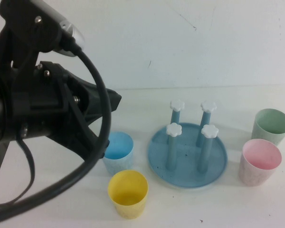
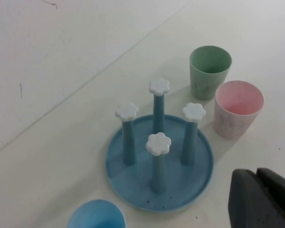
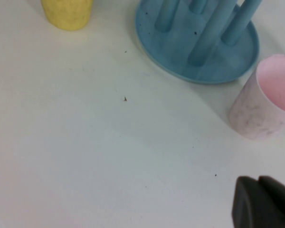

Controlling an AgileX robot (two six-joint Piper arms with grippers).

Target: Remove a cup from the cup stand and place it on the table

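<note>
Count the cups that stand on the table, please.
4, all upright: yellow cup nearest the robot, light blue cup behind it, both left of the cup stand; pink cup and green cup right of it.

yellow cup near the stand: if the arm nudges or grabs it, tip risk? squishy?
The yellow cup stands upright on the table, narrower at its base, so a high nudge may tip it. It looks like thin plastic: probably light, possibly flexing. Both the left gripper and the right gripper are shut, apart from it.

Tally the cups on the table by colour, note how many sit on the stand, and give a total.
Yellow cup: 1
Light blue cup: 1
Pink cup: 1
Green cup: 1
Cups on the cup stand: 0
Total cups: 4, all upright on the table.
</note>
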